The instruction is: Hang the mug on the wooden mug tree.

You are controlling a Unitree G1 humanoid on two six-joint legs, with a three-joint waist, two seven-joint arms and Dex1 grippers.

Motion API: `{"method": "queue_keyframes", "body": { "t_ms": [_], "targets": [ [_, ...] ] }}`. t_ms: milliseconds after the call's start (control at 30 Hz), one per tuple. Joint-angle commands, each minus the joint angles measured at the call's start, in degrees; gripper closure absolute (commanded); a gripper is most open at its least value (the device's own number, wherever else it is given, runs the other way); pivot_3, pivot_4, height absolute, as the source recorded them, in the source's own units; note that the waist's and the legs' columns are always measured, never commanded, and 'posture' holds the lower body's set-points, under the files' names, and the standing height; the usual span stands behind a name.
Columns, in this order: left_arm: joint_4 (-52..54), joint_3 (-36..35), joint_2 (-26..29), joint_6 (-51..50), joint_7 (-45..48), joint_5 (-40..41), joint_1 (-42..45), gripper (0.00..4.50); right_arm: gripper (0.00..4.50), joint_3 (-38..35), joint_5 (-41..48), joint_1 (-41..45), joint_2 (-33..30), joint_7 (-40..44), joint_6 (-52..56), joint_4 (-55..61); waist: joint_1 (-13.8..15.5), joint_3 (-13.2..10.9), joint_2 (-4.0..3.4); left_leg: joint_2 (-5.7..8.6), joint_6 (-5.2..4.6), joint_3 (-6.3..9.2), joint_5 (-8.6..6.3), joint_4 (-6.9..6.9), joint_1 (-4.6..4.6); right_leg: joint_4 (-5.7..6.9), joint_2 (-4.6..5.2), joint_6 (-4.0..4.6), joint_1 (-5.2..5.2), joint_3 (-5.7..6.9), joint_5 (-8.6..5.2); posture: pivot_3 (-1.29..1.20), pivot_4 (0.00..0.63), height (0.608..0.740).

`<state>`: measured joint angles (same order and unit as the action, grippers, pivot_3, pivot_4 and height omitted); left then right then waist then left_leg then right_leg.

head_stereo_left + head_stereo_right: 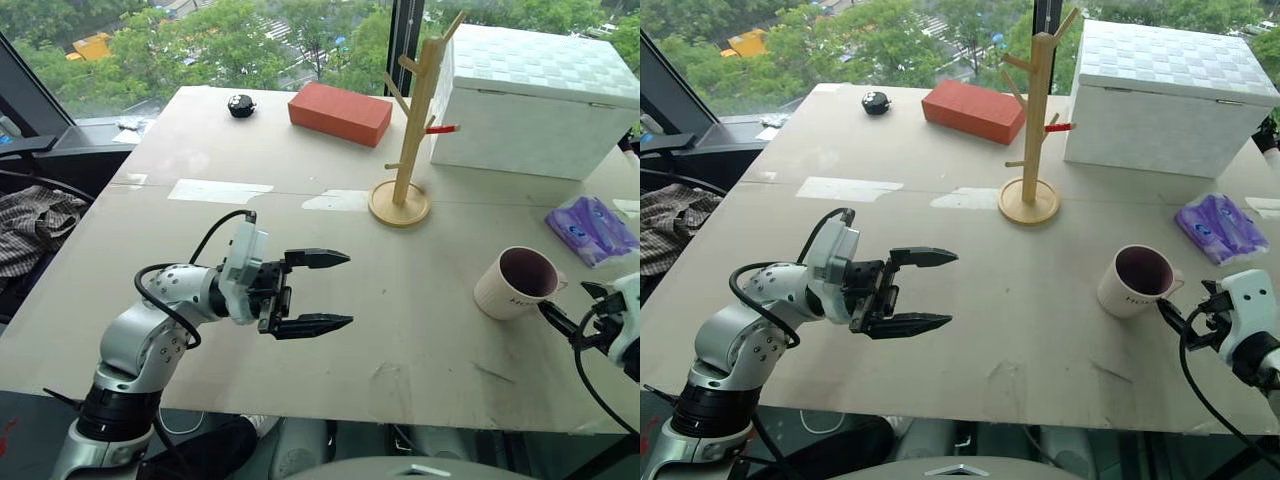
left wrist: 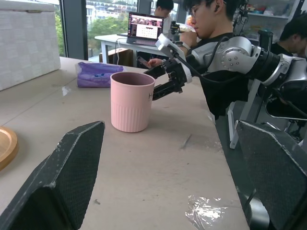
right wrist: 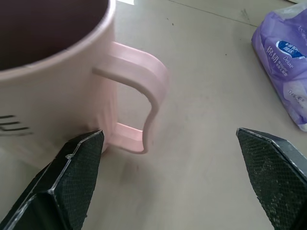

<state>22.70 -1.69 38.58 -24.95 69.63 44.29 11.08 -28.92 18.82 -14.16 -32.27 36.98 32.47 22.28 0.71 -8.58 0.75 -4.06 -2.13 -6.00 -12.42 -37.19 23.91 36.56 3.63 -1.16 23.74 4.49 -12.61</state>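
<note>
The mug (image 1: 518, 283) stands upright on the desk (image 1: 300, 300) near its right edge, pale pink outside, dark maroon inside, with small dark lettering on its side and 1 handle (image 3: 139, 91) turned toward the right claw (image 1: 585, 310). That claw is spread wide, its fingertips just beside the handle without touching it; its arm is cut off by the frame edge. The lettering is too small to read. The wooden mug tree (image 1: 415, 120) stands well apart, behind the mug, on its round base, with 1 peg marked red. The left claw (image 1: 315, 292) hovers spread and empty over bare desk. A purple tissue pack (image 1: 590, 228) lies just behind the mug; a white box (image 1: 530, 100) stands beside the tree.
</note>
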Motion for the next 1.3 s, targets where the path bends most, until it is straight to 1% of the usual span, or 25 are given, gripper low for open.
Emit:
{"method": "queue_keyframes", "body": {
  "t_ms": [33,100,133,167,200,267,300,467,600,633,700,767,867,933,967,1033,1100,1167,1233,1300],
  "targets": [
    [1.5,-1.0,0.5,0.0,-0.5,0.4,0.2,0.0,0.84,2.0,-0.4,2.3,0.5,-1.2,-3.3,-1.9,0.0,0.0,0.0,-0.01,-0.15,0.0,0.09,0.0,0.0,0.0,-0.02,0.0,0.0,-0.01,0.0,0.0,0.15,0.74],
    [2.0,-1.2,0.5,-0.2,-1.0,0.6,0.0,0.0,1.83,2.8,0.4,3.7,1.0,-1.2,-4.0,-3.0,0.0,0.0,-0.02,-0.02,-0.16,0.0,0.09,0.02,0.0,0.0,-0.03,0.0,0.01,0.0,0.0,0.0,0.15,0.74],
    [2.2,-1.4,0.6,-0.3,-1.3,0.7,-0.2,0.0,2.23,3.2,0.7,4.2,1.1,-1.2,-4.4,-3.4,0.0,0.0,-0.02,-0.02,-0.15,0.0,0.09,0.02,0.0,0.0,-0.03,0.0,0.01,0.0,0.0,0.0,0.15,0.74],
    [2.5,-1.5,0.6,-0.4,-1.6,0.8,-0.4,0.0,2.72,3.5,0.6,4.6,1.1,-1.3,-5.0,-4.0,0.0,0.0,-0.02,-0.02,-0.15,0.0,0.09,0.03,0.0,0.0,-0.03,0.0,0.01,0.0,0.0,0.0,0.15,0.74],
    [2.7,-1.6,0.7,-0.5,-1.9,0.8,-0.6,0.0,3.33,3.8,0.5,5.0,1.1,-1.4,-5.6,-4.5,0.1,0.0,-0.02,-0.02,-0.16,0.0,0.09,0.03,0.0,0.0,-0.03,0.0,0.01,-0.01,0.0,0.0,0.15,0.74],
    [3.1,-1.8,0.8,-0.6,-2.4,0.8,-1.1,0.0,4.01,4.0,0.8,5.5,1.1,-1.1,-6.4,-5.4,0.1,0.0,-0.02,-0.01,-0.16,-0.01,0.09,0.03,0.0,-0.01,-0.02,0.0,0.0,-0.01,0.0,0.0,0.15,0.74],
    [3.3,-2.0,0.8,-0.7,-2.8,0.8,-1.3,0.0,4.48,4.1,0.8,5.8,1.0,-0.9,-7.2,-5.8,0.1,0.0,-0.02,-0.01,-0.16,-0.01,0.09,0.02,0.0,-0.01,-0.02,0.0,0.0,-0.01,0.0,0.0,0.15,0.74],
    [3.9,-3.8,-0.3,0.3,-6.0,0.6,-2.5,0.0,4.48,3.5,2.9,7.2,-1.2,1.4,-8.3,-5.2,0.1,-0.1,-0.04,-0.01,-0.15,-0.01,0.09,0.03,0.01,-0.02,-0.01,0.0,0.01,-0.01,0.0,0.0,0.15,0.74],
    [2.7,-5.6,-4.3,4.9,-10.1,-1.6,-3.4,0.0,4.48,3.9,5.4,12.5,-6.7,4.9,-5.7,-3.8,-0.2,-0.1,-0.16,-0.01,-0.16,-0.05,0.09,0.03,0.0,-0.02,0.0,0.0,0.01,-0.05,0.0,0.0,0.15,0.74],
    [2.4,-6.2,-5.0,5.1,-10.6,-1.0,-3.9,0.0,4.48,4.5,5.8,14.9,-8.3,5.7,-4.8,-4.0,-0.2,-0.1,-0.13,0.0,-0.17,-0.15,0.09,0.01,-0.02,-0.01,0.0,-0.01,0.04,-0.19,0.02,0.0,0.15,0.74],
    [1.7,-7.4,-6.6,6.8,-11.6,-1.2,-5.0,0.0,4.48,6.4,6.9,21.1,-11.7,7.0,-2.5,-5.5,-0.5,-0.2,-0.12,-0.03,-0.17,-0.15,0.09,0.01,-0.06,0.0,-0.05,0.0,0.03,-0.19,0.02,0.0,0.15,0.74],
    [1.2,-8.3,-7.7,9.4,-11.0,-1.9,-6.7,0.0,4.48,9.9,7.1,29.4,-14.6,9.6,-1.4,-9.6,-1.1,-0.2,-0.13,-0.04,-0.17,-0.19,0.09,0.04,-0.07,0.0,-0.06,0.01,0.08,-0.23,0.02,0.0,0.15,0.74],
    [0.8,-9.2,-7.8,10.0,-10.3,-1.1,-8.6,0.0,4.48,17.5,4.1,43.5,-16.2,14.1,-2.8,-20.2,-1.2,-0.2,-0.01,-0.03,-0.17,-0.18,0.09,0.12,-0.02,-0.01,-0.08,0.03,0.13,-0.18,0.02,0.0,0.15,0.74],
    [0.7,-9.7,-7.6,9.5,-10.2,-0.4,-9.5,0.0,4.48,21.9,1.1,50.8,-16.3,16.4,-4.6,-27.2,-1.3,-0.2,0.01,-0.03,-0.17,-0.22,0.09,0.15,0.02,-0.03,-0.08,0.03,0.19,-0.21,0.02,0.0,0.15,0.74],
    [0.7,-9.7,-7.6,9.5,-10.2,-0.3,-9.8,0.0,4.48,23.4,0.0,53.1,-16.3,17.2,-5.6,-29.8,-1.2,-0.2,0.02,-0.02,-0.17,-0.24,0.09,0.13,0.04,-0.03,-0.08,0.05,0.2,-0.24,0.03,0.0,0.15,0.74],
    [1.6,-11.0,-8.1,10.3,-10.2,0.5,-11.9,0.0,4.48,27.0,-1.4,60.9,-14.9,20.3,-6.7,-35.1,-1.0,-0.3,0.03,-0.01,-0.18,-0.24,0.1,0.17,0.15,-0.05,-0.06,0.15,0.3,-0.21,0.09,0.0,0.15,0.74],
    [3.1,-12.5,-9.0,11.2,-10.5,1.7,-14.0,0.0,4.48,29.8,-2.9,66.7,-13.7,22.7,-8.0,-39.0,-1.3,-0.3,-0.02,-0.01,-0.23,-0.42,0.07,0.15,0.37,-0.05,-0.06,0.21,0.54,-0.41,0.17,0.0,0.15,0.74],
    [5.1,-14.1,-10.3,12.3,-11.3,3.1,-16.0,0.0,4.48,32.2,-4.8,70.5,-12.9,24.2,-9.0,-41.6,-1.4,-0.3,-0.02,-0.02,-0.23,-0.5,0.08,0.02,0.83,0.05,-0.08,0.01,1.02,-0.5,0.32,0.0,0.15,0.74],
    [6.6,-15.5,-11.4,13.3,-11.5,5.0,-17.5,0.0,4.48,34.0,-6.7,73.1,-12.4,24.7,-9.4,-43.6,-1.4,-0.3,-0.02,-0.02,-0.24,-0.53,0.07,0.03,0.84,0.05,-0.08,0.0,1.05,-0.51,0.32,0.0,0.15,0.74],
    [8.1,-17.5,-12.4,13.5,-12.0,8.1,-19.4,0.0,4.48,35.9,-8.8,76.7,-11.5,24.1,-6.9,-46.1,-1.3,-0.3,-0.02,-0.02,-0.24,-0.52,0.06,0.03,0.86,0.05,-0.08,0.0,1.05,-0.46,0.31,0.0,0.15,0.74]
  ]
}}
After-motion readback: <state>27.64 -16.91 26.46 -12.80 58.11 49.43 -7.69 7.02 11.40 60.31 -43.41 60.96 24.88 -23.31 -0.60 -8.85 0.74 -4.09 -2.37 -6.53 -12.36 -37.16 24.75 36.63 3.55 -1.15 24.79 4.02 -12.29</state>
